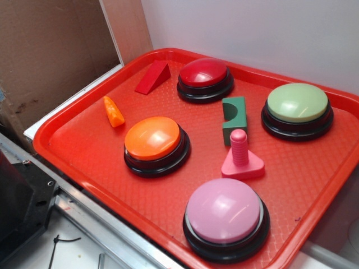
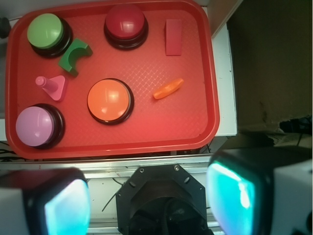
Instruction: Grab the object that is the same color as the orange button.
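Note:
A small glossy orange crescent piece (image 1: 114,111) lies on the red tray (image 1: 78,140) near its left rim; in the wrist view the orange piece (image 2: 168,88) lies right of centre. The orange button (image 1: 152,138) with a black base stands just right of it; the wrist view also shows the orange button (image 2: 109,100). My gripper (image 2: 149,203) is open and empty, high above the robot base, outside the tray's near edge. It does not show in the exterior view.
On the tray stand a red button (image 1: 204,73), a green button (image 1: 297,103), a pink button (image 1: 224,211), a red wedge block (image 1: 152,77), a green arch block (image 1: 234,116) and a pink bolt piece (image 1: 241,158). Cardboard wall (image 1: 50,56) at the left.

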You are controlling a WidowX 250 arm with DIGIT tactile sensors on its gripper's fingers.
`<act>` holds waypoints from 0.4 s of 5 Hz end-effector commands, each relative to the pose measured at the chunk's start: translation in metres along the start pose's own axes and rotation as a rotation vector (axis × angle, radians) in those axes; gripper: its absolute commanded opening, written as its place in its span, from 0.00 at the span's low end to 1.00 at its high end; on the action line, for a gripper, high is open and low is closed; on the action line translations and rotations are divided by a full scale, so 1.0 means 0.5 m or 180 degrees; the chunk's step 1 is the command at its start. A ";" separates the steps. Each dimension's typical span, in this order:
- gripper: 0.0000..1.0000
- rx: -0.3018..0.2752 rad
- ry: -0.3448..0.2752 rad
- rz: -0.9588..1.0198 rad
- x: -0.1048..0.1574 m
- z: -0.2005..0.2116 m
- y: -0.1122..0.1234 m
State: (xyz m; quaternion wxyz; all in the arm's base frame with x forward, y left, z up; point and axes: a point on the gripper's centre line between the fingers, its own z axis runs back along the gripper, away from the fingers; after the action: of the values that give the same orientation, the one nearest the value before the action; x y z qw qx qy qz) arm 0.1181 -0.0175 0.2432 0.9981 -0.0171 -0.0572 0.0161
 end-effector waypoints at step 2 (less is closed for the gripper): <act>1.00 0.0049 0.0029 0.0597 0.047 -0.019 0.099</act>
State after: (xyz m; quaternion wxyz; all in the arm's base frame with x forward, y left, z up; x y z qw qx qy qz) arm 0.1386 0.0325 0.2270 0.9931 -0.0139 -0.0333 0.1118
